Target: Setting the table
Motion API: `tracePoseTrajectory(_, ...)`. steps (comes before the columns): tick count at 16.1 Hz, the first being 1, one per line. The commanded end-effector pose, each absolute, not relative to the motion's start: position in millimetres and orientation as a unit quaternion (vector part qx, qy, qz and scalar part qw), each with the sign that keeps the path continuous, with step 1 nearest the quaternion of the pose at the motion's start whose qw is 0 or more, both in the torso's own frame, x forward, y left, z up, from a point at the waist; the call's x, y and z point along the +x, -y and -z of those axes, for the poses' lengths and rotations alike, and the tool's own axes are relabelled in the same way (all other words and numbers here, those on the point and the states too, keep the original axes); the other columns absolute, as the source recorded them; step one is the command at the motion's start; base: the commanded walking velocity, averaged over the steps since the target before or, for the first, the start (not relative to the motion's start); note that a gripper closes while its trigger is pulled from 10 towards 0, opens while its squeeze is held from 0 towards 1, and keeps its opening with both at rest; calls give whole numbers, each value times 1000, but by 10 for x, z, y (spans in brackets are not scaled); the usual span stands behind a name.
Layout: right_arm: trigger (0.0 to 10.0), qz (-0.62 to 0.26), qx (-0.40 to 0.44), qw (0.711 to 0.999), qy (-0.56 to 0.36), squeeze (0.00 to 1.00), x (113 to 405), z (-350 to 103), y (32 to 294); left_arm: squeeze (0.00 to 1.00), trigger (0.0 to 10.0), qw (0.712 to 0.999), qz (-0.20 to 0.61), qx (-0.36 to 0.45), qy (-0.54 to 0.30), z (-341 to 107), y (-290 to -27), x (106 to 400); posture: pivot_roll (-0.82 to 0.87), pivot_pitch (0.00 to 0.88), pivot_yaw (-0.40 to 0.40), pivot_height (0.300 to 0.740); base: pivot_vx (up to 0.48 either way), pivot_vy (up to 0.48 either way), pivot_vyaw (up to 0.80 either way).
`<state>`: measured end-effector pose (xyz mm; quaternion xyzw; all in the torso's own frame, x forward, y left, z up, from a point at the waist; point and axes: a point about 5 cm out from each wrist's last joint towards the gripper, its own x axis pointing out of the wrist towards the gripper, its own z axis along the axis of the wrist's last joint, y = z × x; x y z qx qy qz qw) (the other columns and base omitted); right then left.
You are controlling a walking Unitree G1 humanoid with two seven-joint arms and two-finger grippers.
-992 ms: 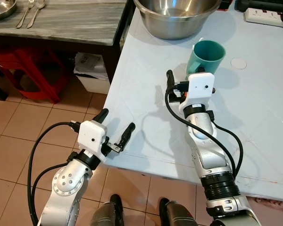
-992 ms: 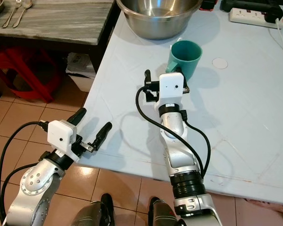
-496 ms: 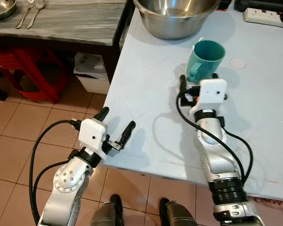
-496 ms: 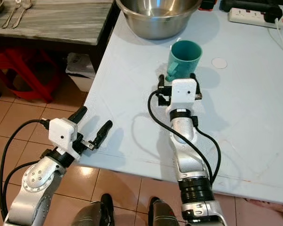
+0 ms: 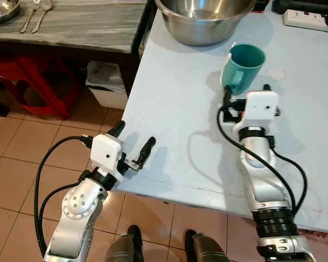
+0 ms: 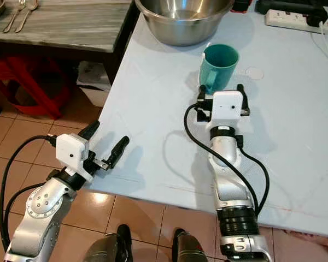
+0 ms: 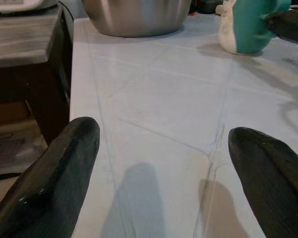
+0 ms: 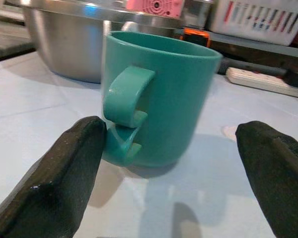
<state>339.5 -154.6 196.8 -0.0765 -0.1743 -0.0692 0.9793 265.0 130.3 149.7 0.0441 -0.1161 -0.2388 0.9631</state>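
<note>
A teal mug (image 6: 218, 66) stands upright on the pale table (image 6: 153, 125), a steel bowl (image 6: 181, 16) at its eleven o'clock. The right gripper (image 8: 164, 163), fingers spread, sits at its six o'clock; it should shift left, then advance, straddling body and handle. The left gripper (image 5: 132, 146) idles released.

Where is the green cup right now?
The green cup stands upright on the pale blue table, just ahead of the open right gripper and a little nearer than the big steel bowl.
</note>
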Motion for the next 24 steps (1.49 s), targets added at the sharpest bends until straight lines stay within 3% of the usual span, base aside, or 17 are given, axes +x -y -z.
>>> tracePoseTrajectory(1,10000,76,-76,978,177,0,3361,-1968,1572,0,10000,963,239,47,111,-1462,-1322,2637,-67,276,34,740,0,0,0)
tracePoseTrajectory(4,10000,86,-80,978,171,0,3307,-1918,1621,0,10000,963,240,48,115,-1473,-1311,2647,-69,271,37,740,0,0,0)
tracePoseTrajectory(9,10000,70,-105,976,176,0,3385,-1946,1441,0,10000,961,243,48,121,-1497,-1279,2657,-67,266,40,740,0,0,0)
tracePoseTrajectory(11,10000,36,-67,981,178,0,3435,-1970,1344,0,10000,962,242,48,121,-1500,-1279,2659,-67,266,40,740,0,0,0)
tracePoseTrajectory(18,10000,51,-71,979,183,0,3506,-2014,1338,0,10000,962,240,44,121,-1498,-1271,2651,-59,275,32,740,0,0,0)
tracePoseTrajectory(19,4431,58,-79,978,187,0,3516,-2026,1343,0,10000,962,240,44,121,-1497,-1268,2649,-60,277,33,740,0,0,0)
tracePoseTrajectory(20,0,65,-77,977,189,0,3537,-2042,1345,0,10000,962,240,44,121,-1494,-1267,2650,-58,277,32,740,0,0,0)
tracePoseTrajectory(24,0,65,-73,977,188,0,3598,-2071,1348,0,10000,962,241,41,125,-1496,-1257,2651,-57,276,30,740,0,0,0)
